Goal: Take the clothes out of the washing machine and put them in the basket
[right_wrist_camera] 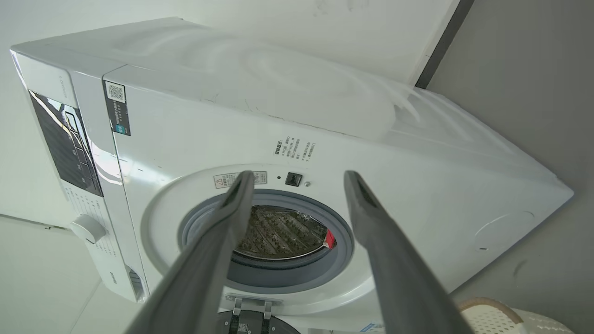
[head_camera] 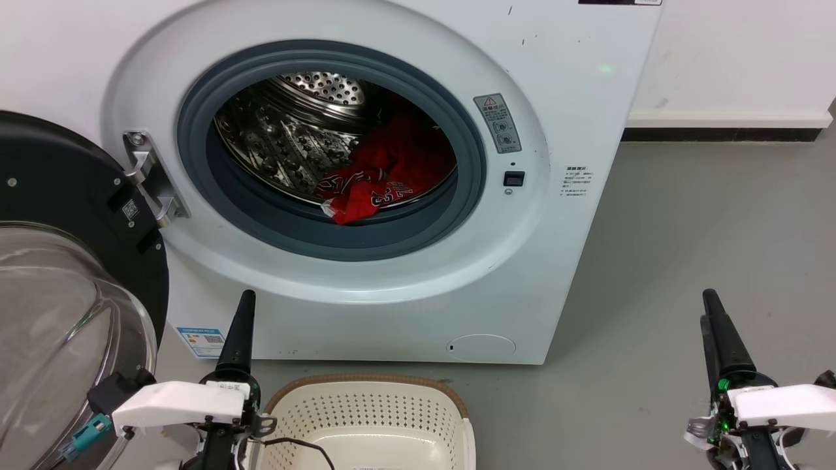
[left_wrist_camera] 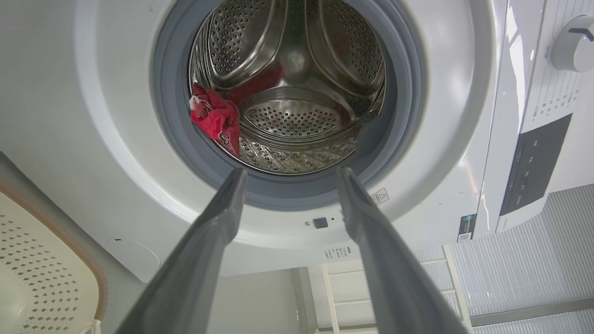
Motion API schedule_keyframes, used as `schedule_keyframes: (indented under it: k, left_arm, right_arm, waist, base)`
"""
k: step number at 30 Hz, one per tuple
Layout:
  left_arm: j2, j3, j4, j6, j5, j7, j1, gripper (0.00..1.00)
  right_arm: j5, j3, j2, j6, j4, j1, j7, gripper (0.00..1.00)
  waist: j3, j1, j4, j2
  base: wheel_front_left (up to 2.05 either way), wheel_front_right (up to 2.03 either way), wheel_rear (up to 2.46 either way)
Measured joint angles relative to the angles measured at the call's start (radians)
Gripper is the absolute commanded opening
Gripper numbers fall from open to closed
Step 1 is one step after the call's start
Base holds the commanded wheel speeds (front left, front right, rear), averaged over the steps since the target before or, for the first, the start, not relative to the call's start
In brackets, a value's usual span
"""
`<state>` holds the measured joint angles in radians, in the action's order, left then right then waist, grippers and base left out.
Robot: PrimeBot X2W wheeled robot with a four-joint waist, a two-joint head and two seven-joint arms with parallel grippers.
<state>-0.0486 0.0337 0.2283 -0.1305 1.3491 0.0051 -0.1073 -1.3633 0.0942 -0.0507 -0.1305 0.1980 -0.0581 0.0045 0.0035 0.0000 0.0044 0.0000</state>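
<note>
The white washing machine stands with its door swung open to the left. The red clothes, with white lettering, lie bunched at the lower right of the steel drum. In the left wrist view the clothes rest against the grey ring. The right wrist view catches a sliver of the clothes. On the floor in front sits the cream basket, holding no garments. My left gripper hovers open below the drum opening, at the basket's left corner. My right gripper stays open over the floor, right of the machine.
The round glass door with its black rim juts out at the left, close to my left arm. A thin dark cable droops over the basket's near side. Grey floor stretches to the right of the machine, up to a white wall.
</note>
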Motion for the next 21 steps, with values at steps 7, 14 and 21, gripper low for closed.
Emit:
schedule_keyframes:
  k: [7,14,21]
  left_arm:
    - [0.0,-0.009,-0.018,0.0,-0.137,-0.027,-0.002,1.0]
    - [0.0,-0.025,-0.024,0.0,-0.254,-0.053,-0.012,1.0]
    - [0.0,-0.048,-0.025,0.0,-0.37,-0.076,-0.02,1.0]
  right_arm:
    - [0.169,0.006,0.0,0.0,-0.029,0.002,-0.027,1.0]
    - [0.326,0.001,0.0,0.0,-0.051,0.007,-0.051,1.0]
    - [0.484,-0.01,0.0,0.0,-0.067,0.014,-0.076,1.0]
  waist:
    - [-0.001,0.0,0.003,0.0]
    - [-0.001,0.0,0.004,0.0]
    - [-0.002,0.0,0.007,0.0]
  base:
    - [0.0,0.0,0.0]
    - [0.0,0.0,0.0]
    - [0.0,0.0,0.0]
